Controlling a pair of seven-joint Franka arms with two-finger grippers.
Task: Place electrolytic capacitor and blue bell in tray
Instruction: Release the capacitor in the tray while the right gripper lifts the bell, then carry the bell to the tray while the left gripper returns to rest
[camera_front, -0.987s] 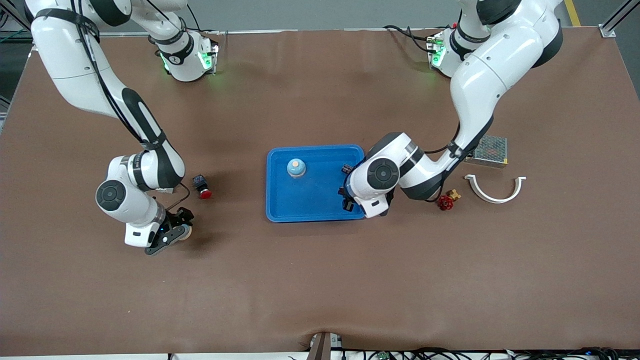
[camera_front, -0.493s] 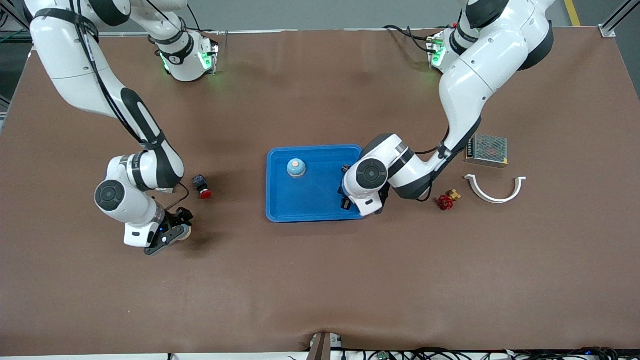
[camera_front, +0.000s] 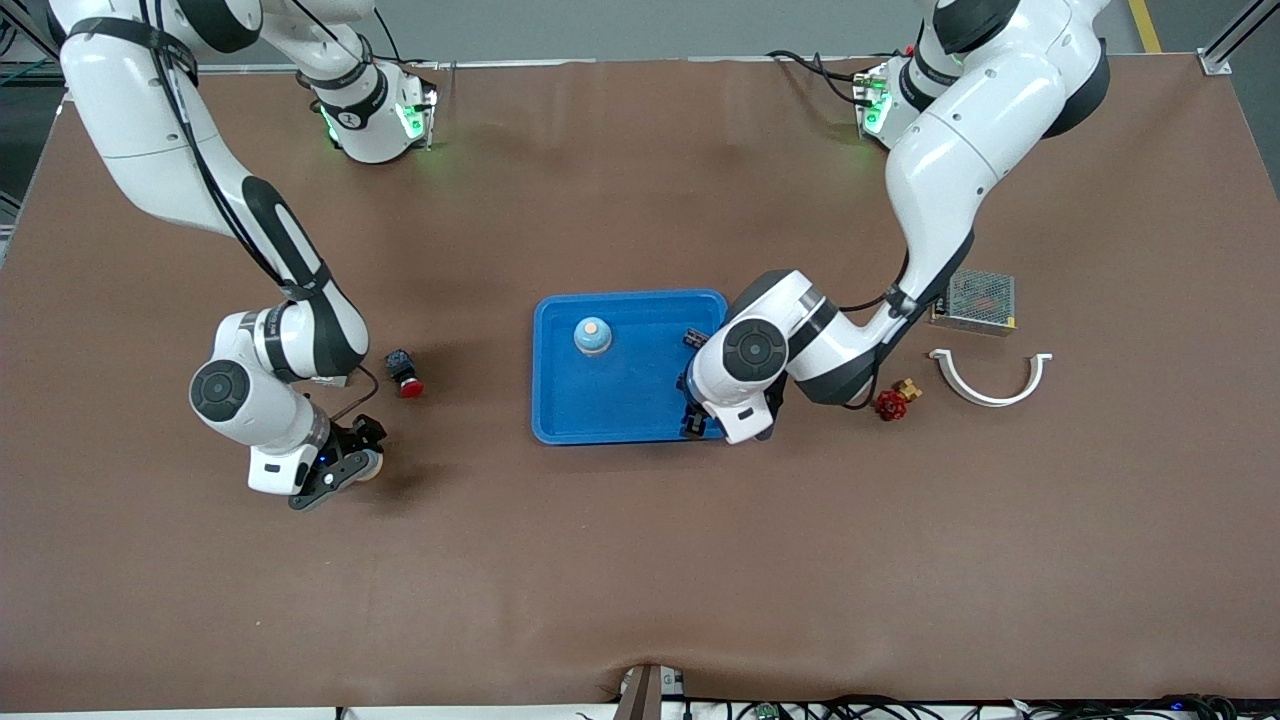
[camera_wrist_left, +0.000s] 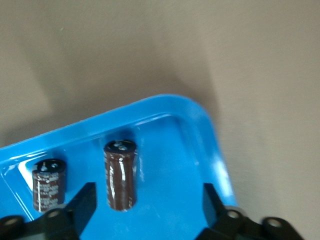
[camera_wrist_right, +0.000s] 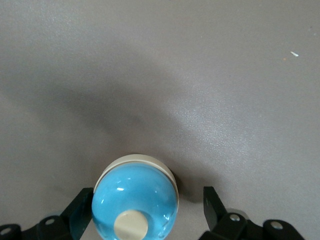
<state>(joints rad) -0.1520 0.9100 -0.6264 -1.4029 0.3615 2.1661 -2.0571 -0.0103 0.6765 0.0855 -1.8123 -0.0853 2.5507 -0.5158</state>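
A: Over the bright blue rectangular plastic tray (camera_front: 620, 400), at its corner toward the left arm's end of the counter (camera_front: 640, 580), the left gripper (camera_wrist_left: 145, 212) is hanging with its fingers (camera_wrist_left: 82, 202) spread apart and nothing between them. Two dark brown cylindrical electrolytic capacitors are lying on their sides on the tray floor just beneath it; one electrolytic capacitor (camera_wrist_left: 120, 174) is sitting in the gap between the fingers and a second capacitor (camera_wrist_left: 49, 184) is lying just beside one finger.

B: And the bell?

A: In the front view a glossy light-blue domed bell (camera_front: 592, 336) with a cream button is already sitting in the tray. The right gripper (camera_wrist_right: 145, 210), low over the bare counter toward the right arm's end, is straddling another blue bell (camera_wrist_right: 135, 197) of the same kind; its fingers (camera_wrist_right: 80, 210) are apart, one looking to be touching the dome, the other clear of it.

B: What is worrying you?

A: Two things, I judge. If the left gripper is pulling away at a slant, a finger could be clipping either capacitor and rolling it, since both are round and lying on their sides. On the right, the dome is smooth and rounded, so closing off-centre could be squeezing it out sideways.

B: Anything else nearby?

A: A small red-capped push button (camera_front: 403, 372) is lying just beside the right arm's wrist.
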